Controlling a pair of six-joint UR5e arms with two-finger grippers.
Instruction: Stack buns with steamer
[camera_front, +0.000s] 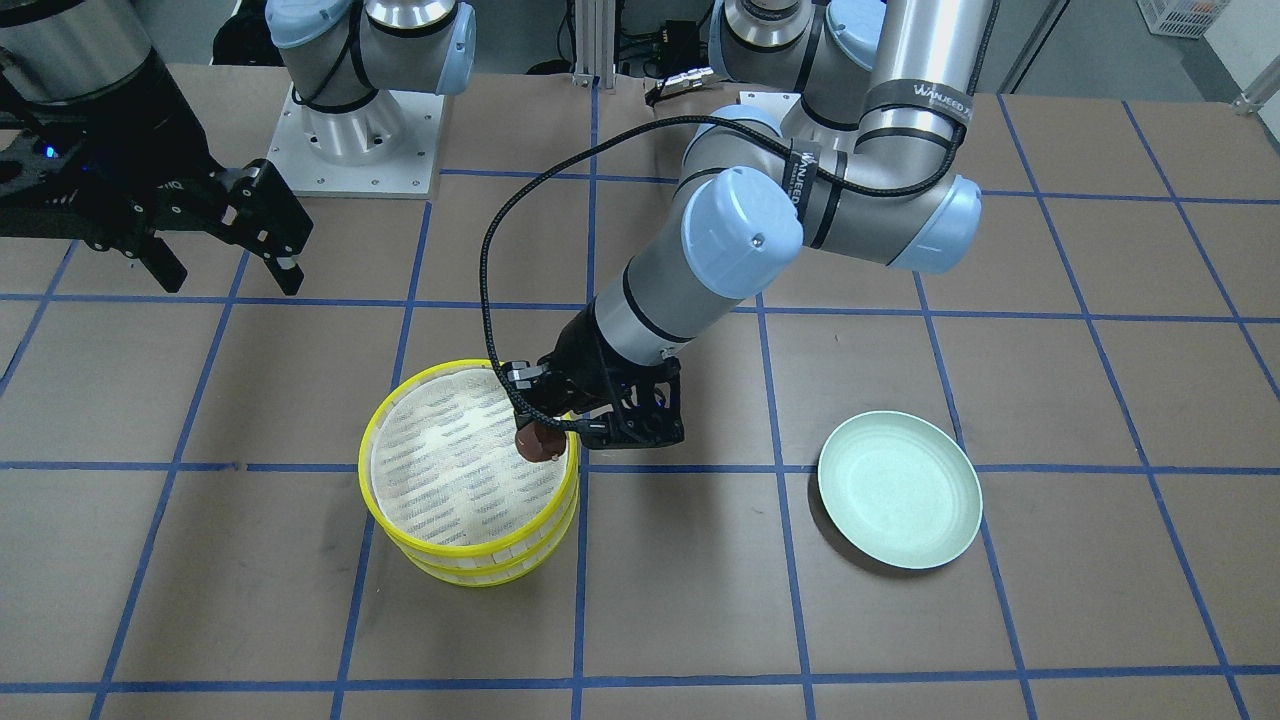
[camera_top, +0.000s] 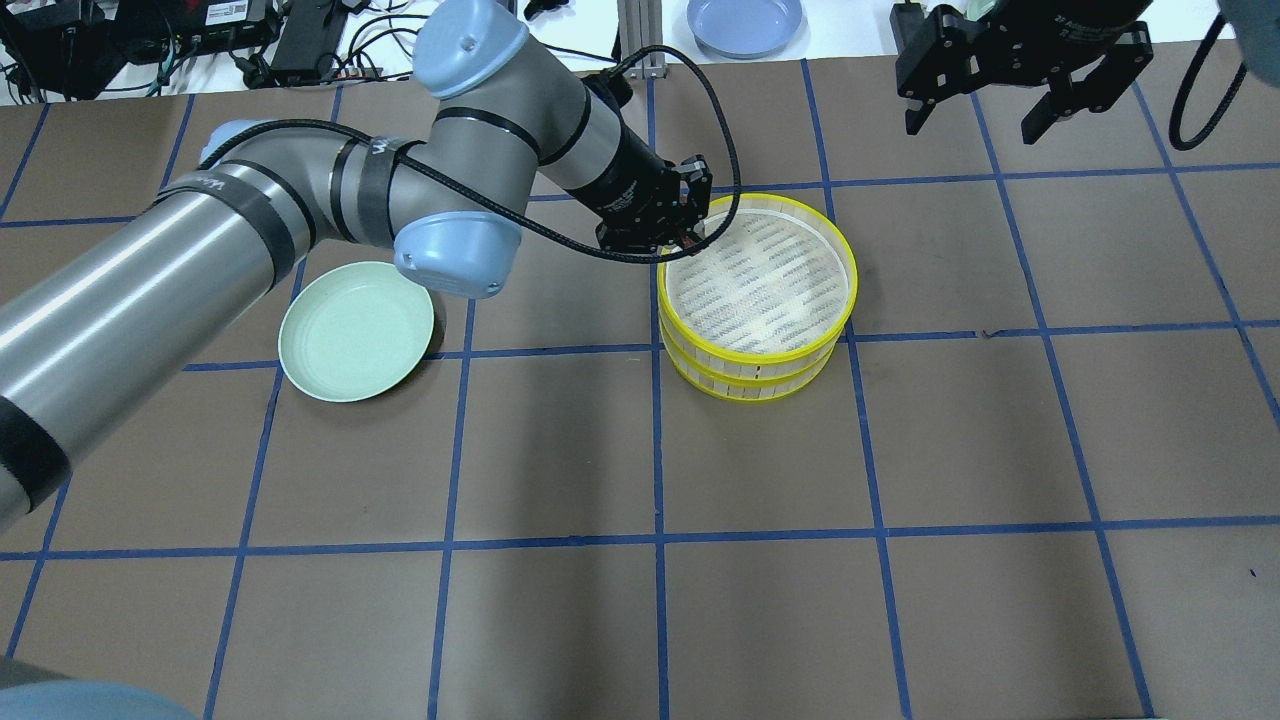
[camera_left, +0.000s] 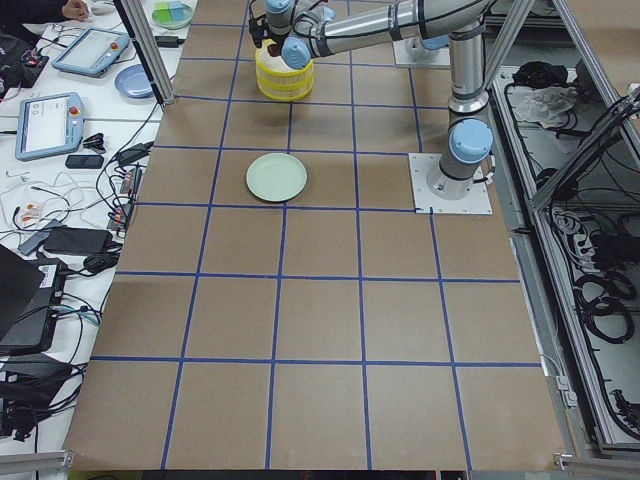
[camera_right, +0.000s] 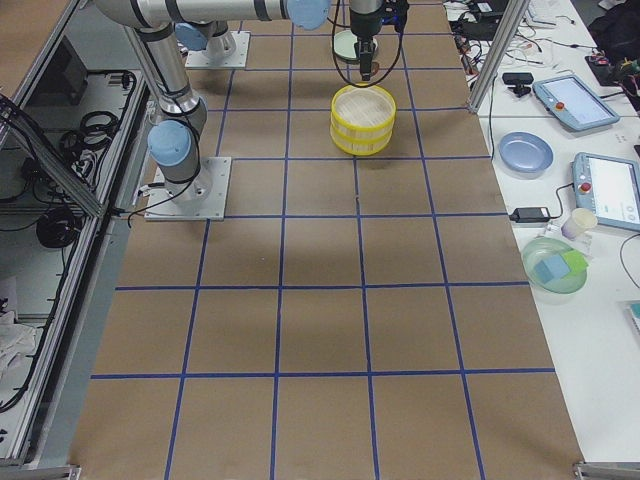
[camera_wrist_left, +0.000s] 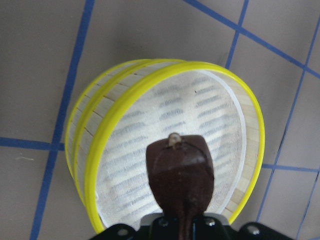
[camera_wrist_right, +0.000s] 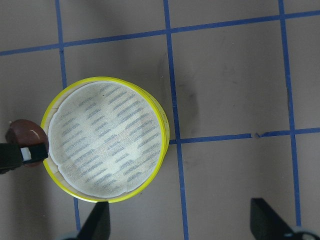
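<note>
The steamer (camera_front: 462, 462) is two yellow-rimmed tiers stacked one on the other, and the top tier's white cloth bottom is bare. It also shows in the overhead view (camera_top: 757, 285) and the left wrist view (camera_wrist_left: 185, 107). My left gripper (camera_front: 545, 437) is shut on the dark brown bun (camera_front: 538, 445) and holds it just above the top tier's rim, on the side toward the plate. The bun fills the lower left wrist view (camera_wrist_left: 180, 175). The cream-white bun is hidden. My right gripper (camera_top: 972, 125) is open and empty, raised well apart from the steamer.
An empty pale green plate (camera_front: 900, 490) lies on the table to the left arm's side of the steamer. A blue plate (camera_top: 745, 20) sits beyond the far table edge. The right arm's base plate (camera_front: 355, 140) is bolted at the table's robot side.
</note>
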